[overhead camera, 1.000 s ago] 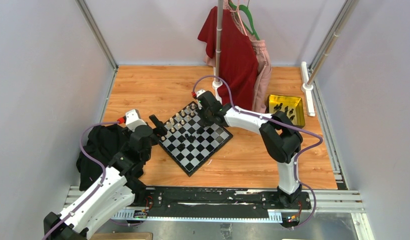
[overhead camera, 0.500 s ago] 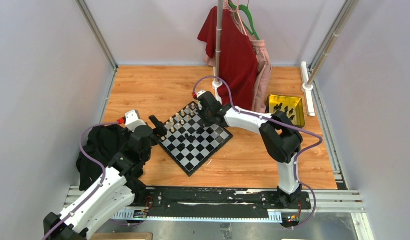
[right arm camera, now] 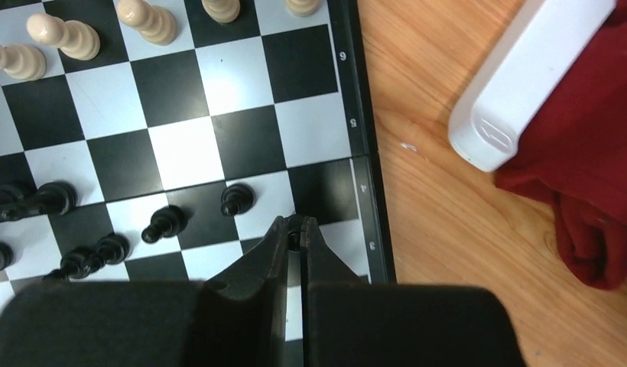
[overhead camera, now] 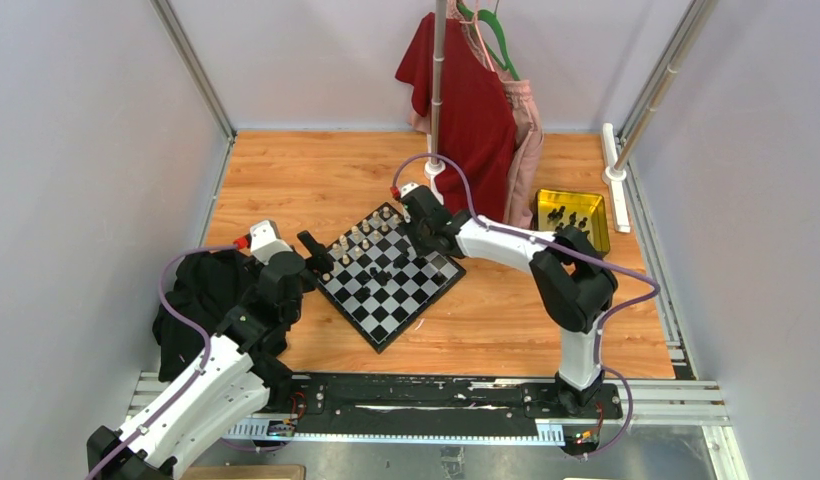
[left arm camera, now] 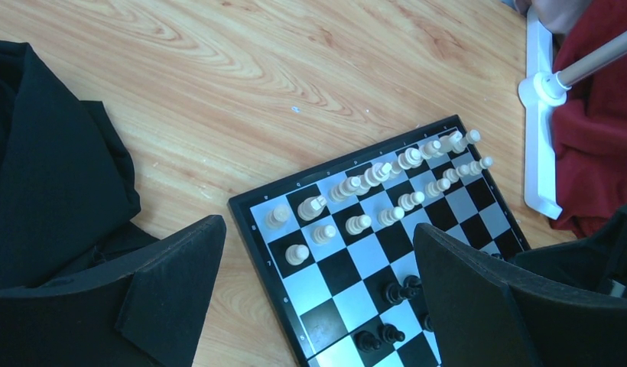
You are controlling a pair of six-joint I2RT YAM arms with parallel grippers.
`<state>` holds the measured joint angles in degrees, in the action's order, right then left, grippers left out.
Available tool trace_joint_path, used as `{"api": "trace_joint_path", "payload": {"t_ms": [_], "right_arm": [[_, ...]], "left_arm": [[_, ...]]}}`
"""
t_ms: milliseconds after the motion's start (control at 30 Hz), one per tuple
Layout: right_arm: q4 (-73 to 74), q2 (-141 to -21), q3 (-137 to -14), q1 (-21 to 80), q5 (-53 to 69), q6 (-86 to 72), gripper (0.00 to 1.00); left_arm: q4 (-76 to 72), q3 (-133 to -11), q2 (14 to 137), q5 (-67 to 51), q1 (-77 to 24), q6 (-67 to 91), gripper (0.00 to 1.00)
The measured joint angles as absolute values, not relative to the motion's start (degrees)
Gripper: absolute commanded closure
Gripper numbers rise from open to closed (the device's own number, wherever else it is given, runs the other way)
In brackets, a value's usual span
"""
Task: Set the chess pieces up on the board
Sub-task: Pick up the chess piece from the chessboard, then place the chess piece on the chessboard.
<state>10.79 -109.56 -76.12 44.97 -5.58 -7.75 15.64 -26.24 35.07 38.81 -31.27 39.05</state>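
Wooden tabletop (overhead camera: 286, 170), grey walls on 3 sides. Near left: black cloth (overhead camera: 201, 290) close to the board (overhead camera: 386, 315), with open wood to the board's right. Left fingers (left arm camera: 165, 283) spread wide, empty, above the board's corner. Right fingers (right arm camera: 271, 264) nearly together, beside a black chessman (right arm camera: 295, 240) by the board's edge. Cream chessmen (left arm camera: 387, 172) in 2 rows. Far right: yellow tray (overhead camera: 596, 235)

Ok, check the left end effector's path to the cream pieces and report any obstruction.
Nothing visible blocks it. The open left end effector hangs at the board's left corner; the cream pieces stand ahead, in clear view.
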Motion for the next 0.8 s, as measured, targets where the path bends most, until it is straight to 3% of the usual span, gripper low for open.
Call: {"api": "trace_joint_path", "payload": {"t_ms": [400, 800], "right_arm": [[11.2, -99.7, -66.9, 45.0, -8.6, -8.3, 1.0], [11.0, -98.9, -63.1, 44.9, -9.3, -9.2, 0.98]], "left_arm": [[16.0, -26.2, 34.9, 38.8, -31.3, 39.1, 0.0], [16.1, -26.2, 34.7, 38.8, -31.3, 39.2, 0.0]]}}
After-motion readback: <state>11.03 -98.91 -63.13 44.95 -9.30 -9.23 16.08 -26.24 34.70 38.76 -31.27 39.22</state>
